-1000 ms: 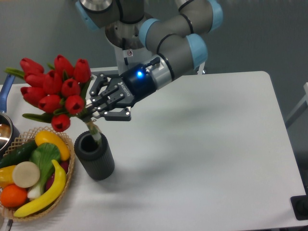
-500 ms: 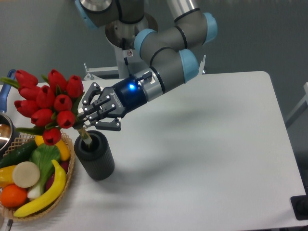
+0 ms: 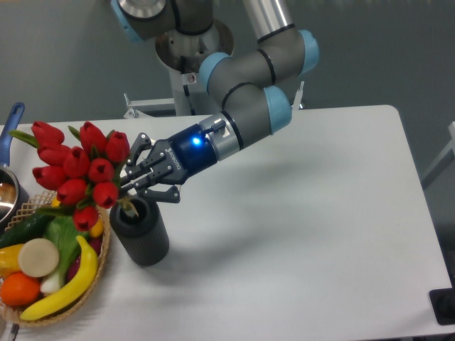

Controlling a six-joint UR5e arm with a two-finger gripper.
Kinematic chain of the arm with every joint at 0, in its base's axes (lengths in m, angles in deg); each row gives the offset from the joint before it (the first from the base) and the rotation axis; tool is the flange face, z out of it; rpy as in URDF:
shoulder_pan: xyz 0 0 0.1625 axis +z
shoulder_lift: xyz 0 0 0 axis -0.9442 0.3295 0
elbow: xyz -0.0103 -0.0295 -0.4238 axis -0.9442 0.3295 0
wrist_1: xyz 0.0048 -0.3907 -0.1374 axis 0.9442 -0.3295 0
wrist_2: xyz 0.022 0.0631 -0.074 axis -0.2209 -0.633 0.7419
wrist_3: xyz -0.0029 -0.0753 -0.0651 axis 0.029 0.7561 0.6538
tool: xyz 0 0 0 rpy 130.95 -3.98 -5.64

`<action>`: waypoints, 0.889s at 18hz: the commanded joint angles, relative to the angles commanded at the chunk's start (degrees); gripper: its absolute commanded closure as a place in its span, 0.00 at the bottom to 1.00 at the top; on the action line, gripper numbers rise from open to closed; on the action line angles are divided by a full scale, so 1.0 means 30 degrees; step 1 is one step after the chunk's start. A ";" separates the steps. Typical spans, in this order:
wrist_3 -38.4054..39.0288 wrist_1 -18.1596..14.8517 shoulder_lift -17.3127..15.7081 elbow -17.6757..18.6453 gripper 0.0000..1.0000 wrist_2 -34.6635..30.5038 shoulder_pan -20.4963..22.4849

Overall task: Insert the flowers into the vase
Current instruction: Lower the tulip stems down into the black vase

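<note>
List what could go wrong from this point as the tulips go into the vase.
1. The flowers lean left, their heads hanging over the wicker basket. If let go now, the top-heavy bunch might tip the vase or swing out.
2. The stems enter at the mouth's left edge; pushing down at this slant could catch the rim and shove the vase.
3. The gripper sits just above the rim, so going lower could knock it.

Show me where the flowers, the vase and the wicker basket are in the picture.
flowers (image 3: pixel 79 172): fixed camera view, on a red bud in the middle of the bunch.
vase (image 3: pixel 146 238): fixed camera view, on its ribbed dark side.
wicker basket (image 3: pixel 104 250): fixed camera view, on its woven right rim.
</note>
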 joint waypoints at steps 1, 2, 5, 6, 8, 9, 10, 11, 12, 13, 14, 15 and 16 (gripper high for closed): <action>-0.0117 0.0000 0.0059 0.0088 0.80 0.0000 0.0000; -0.0292 0.0000 0.0060 0.0350 0.80 0.0000 0.0000; -0.0995 0.0000 0.0206 0.0820 0.80 0.0000 0.0029; -0.1084 0.0000 0.0294 0.0966 0.80 0.0000 0.0029; -0.1376 0.0000 0.0382 0.1142 0.80 -0.0029 0.0029; -0.1523 0.0000 0.0440 0.1259 0.80 -0.0029 0.0029; -0.1698 0.0000 0.0441 0.1376 0.80 -0.0029 0.0029; -0.1874 0.0000 0.0470 0.1494 0.80 -0.0029 0.0029; -0.1992 0.0000 0.0528 0.1553 0.80 -0.0029 0.0029; -0.2138 0.0000 0.0645 0.1582 0.80 -0.0087 0.0029; -0.2255 0.0000 0.0762 0.1583 0.79 -0.0117 0.0029; -0.2401 0.0000 0.0879 0.1583 0.79 -0.0146 0.0029; -0.2606 0.0000 0.1025 0.1583 0.79 -0.0146 0.0029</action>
